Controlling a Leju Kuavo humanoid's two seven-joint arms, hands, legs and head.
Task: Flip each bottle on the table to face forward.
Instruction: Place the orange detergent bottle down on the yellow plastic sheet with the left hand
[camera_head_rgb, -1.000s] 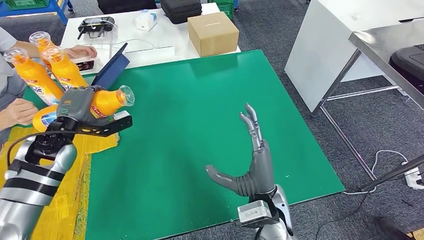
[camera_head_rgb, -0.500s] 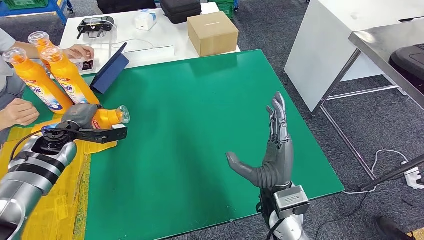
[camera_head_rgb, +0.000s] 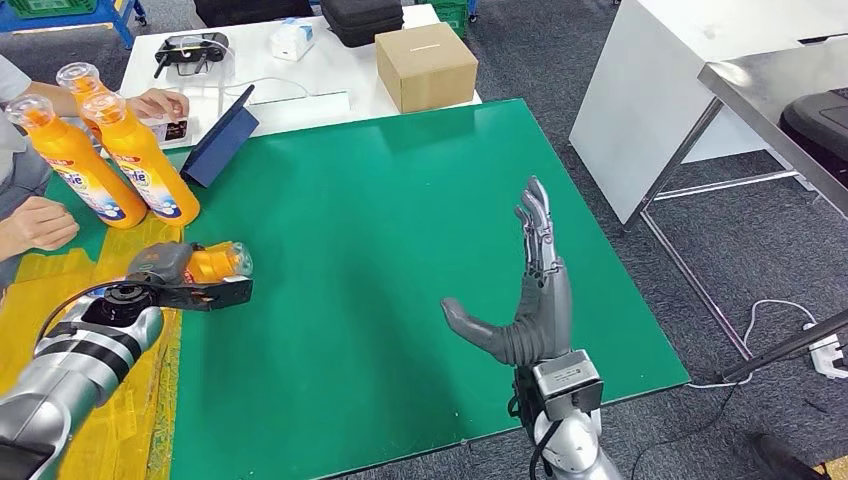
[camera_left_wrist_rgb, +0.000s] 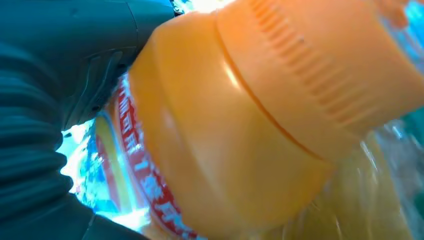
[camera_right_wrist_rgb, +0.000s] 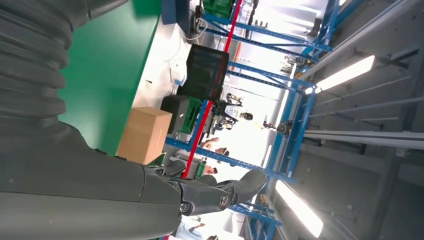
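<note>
Orange bottle (camera_head_rgb: 213, 264) — lying on its side at the green table's (camera_head_rgb: 380, 230) left edge, gripped by the left hand (camera_head_rgb: 165, 270). Three more orange bottles (camera_head_rgb: 105, 165) stand upright behind it. Right hand (camera_head_rgb: 530, 300) — raised over the table, fingers spread, holding nothing.

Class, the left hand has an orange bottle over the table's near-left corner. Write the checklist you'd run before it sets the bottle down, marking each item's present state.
1. Left hand grips the held bottle: ok.
2. Held bottle upright: not ok, it lies sideways, cap toward table centre.
3. Label faces forward: cannot tell.
4. Bare green table beside it for set-down: ok.
5. Right hand holds nothing, fingers spread: ok.
6. Standing bottles apart from the held one: ok.
</note>
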